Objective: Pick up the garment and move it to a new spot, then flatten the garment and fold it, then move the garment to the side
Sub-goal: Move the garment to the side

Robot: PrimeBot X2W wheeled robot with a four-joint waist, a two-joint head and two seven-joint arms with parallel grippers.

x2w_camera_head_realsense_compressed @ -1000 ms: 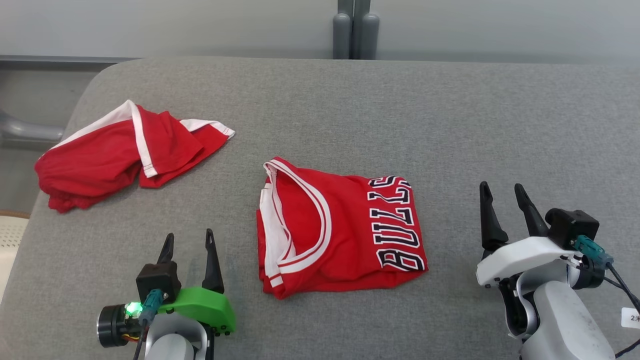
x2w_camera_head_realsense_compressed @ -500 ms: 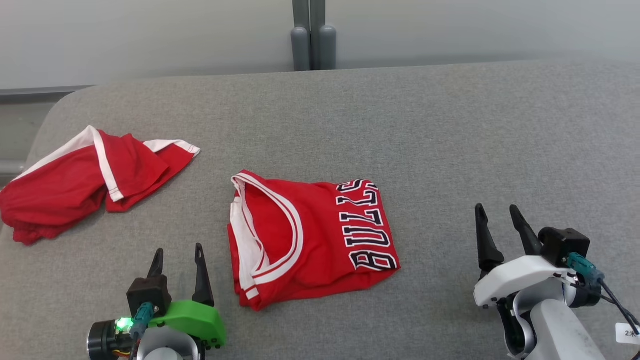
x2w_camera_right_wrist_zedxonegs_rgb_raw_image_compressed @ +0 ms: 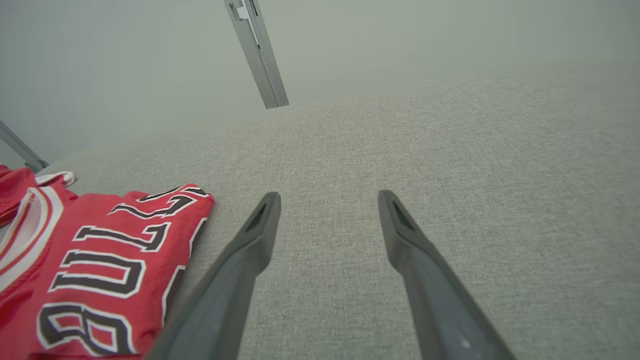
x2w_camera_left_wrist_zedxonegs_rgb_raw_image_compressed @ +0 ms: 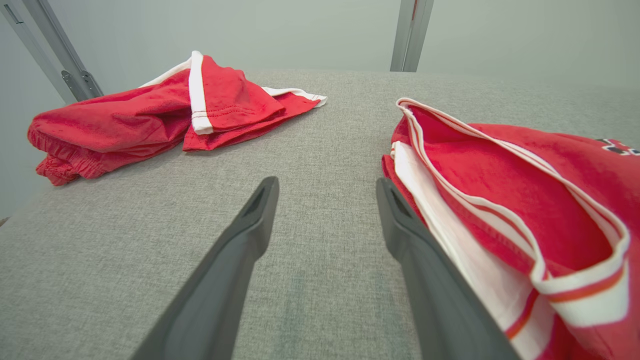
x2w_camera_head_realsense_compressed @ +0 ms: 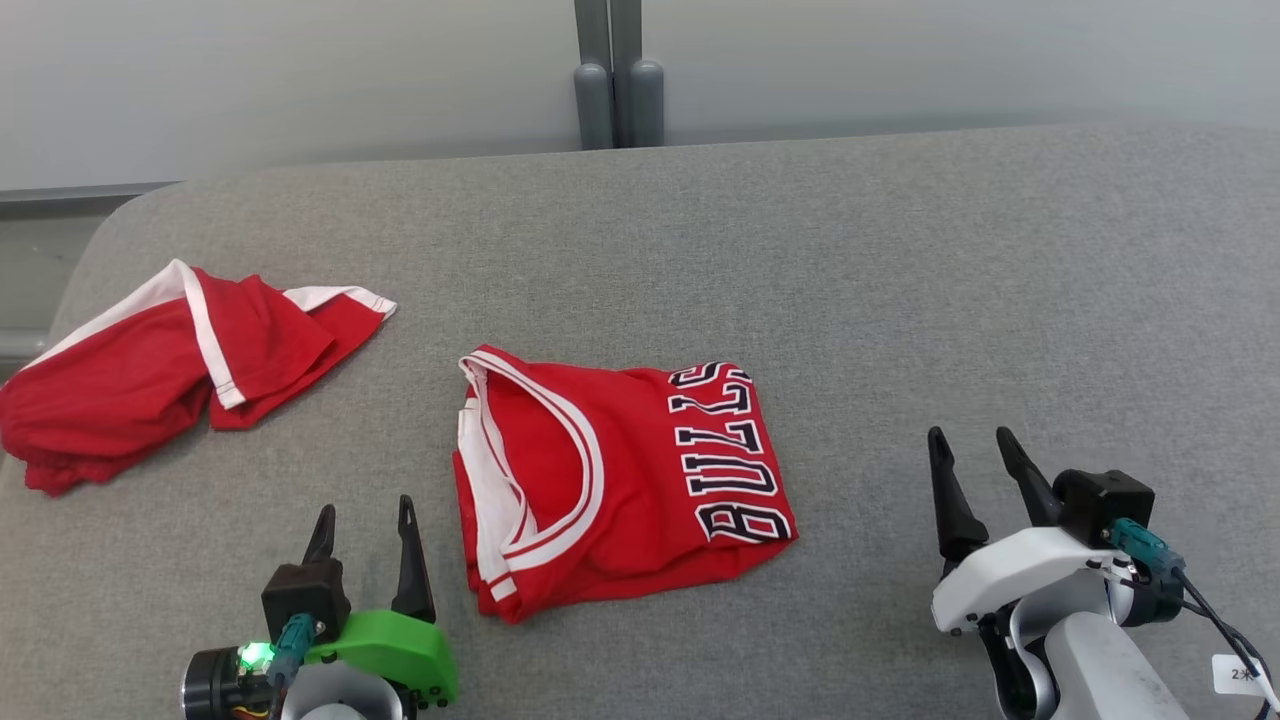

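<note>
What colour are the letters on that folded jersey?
Black, outlined white, on the red jersey; clearest in right wrist view.

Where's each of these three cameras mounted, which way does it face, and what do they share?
Head view: on the head, facing forward and down at the grey fabric surface; left gripper and right gripper below, jaws open.
Left wrist view: left wrist, looking along its fingers toward the red shorts.
Right wrist view: right wrist, looking along its fingers over bare fabric.
Shared: all three catch the folded Bulls jersey.
</note>
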